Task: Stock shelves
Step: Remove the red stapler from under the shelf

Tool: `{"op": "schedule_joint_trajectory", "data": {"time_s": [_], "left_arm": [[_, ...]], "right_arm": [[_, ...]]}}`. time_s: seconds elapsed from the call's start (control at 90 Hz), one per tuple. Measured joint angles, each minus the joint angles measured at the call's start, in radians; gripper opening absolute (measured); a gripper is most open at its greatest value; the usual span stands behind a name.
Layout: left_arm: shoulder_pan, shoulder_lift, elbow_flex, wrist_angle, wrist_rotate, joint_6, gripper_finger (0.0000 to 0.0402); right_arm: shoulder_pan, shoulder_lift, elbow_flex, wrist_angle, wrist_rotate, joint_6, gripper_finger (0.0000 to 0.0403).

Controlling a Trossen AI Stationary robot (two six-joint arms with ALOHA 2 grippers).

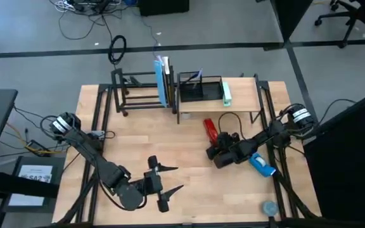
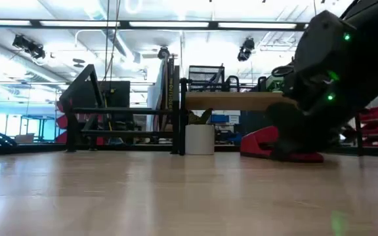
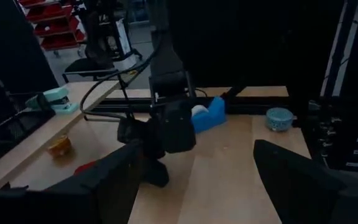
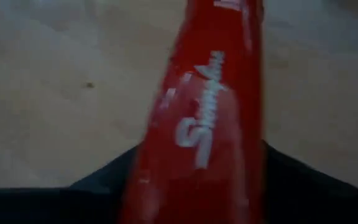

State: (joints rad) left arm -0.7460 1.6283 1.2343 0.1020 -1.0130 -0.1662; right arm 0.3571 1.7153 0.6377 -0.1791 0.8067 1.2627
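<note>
High view showed my right gripper low on the table, down at the near end of the red stapler. Right wrist view was filled by that stapler, with my two dark fingers on either side of it, but I could not tell if they squeezed it. The stapler lay flat on the wood, just in front of the wood shelf. That shelf stood at the far edge, and a black mesh tray and a green thing sat on its top. The black rack stood beside it on the left, with a blue book leaning at its right end. A blue tape holder lay close to my right arm, near the right edge. A small round tin sat at the near right corner.

My left gripper waited near the front edge, its fingers wide apart and holding nothing. Between my two grippers the wood was bare.
</note>
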Motion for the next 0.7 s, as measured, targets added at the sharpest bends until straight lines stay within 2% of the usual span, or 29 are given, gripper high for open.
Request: {"op": "schedule_joint_trajectory", "data": {"time_s": [0.133, 0.333, 0.456, 0.589, 0.7], "left_arm": [[0.0, 0.0, 0.0, 0.0, 0.0, 0.001, 0.0284], [0.0, 0.0, 0.0, 0.051, -0.004, 0.044, 0.0284], [-0.012, 0.0, 0.0, 0.148, -0.008, 0.117, 0.0284], [-0.041, -0.028, 0.0, 0.249, -0.01, 0.194, 0.0284], [-0.075, -0.072, 0.0, 0.263, -0.042, 0.227, 0.0284]], "right_arm": [[0.044, -0.008, 0.024, -0.008, -0.043, -0.069, 0.0155], [0.074, -0.011, 0.19, 0.036, -0.307, -0.372, 0.0155], [0.05, 0.009, 0.311, 0.11, -0.405, -0.555, 0.0155], [-0.005, 0.104, 0.461, 0.138, -0.457, -0.713, 0.0155], [-0.05, 0.227, 0.606, 0.182, -0.498, -0.826, 0.0155]]}}
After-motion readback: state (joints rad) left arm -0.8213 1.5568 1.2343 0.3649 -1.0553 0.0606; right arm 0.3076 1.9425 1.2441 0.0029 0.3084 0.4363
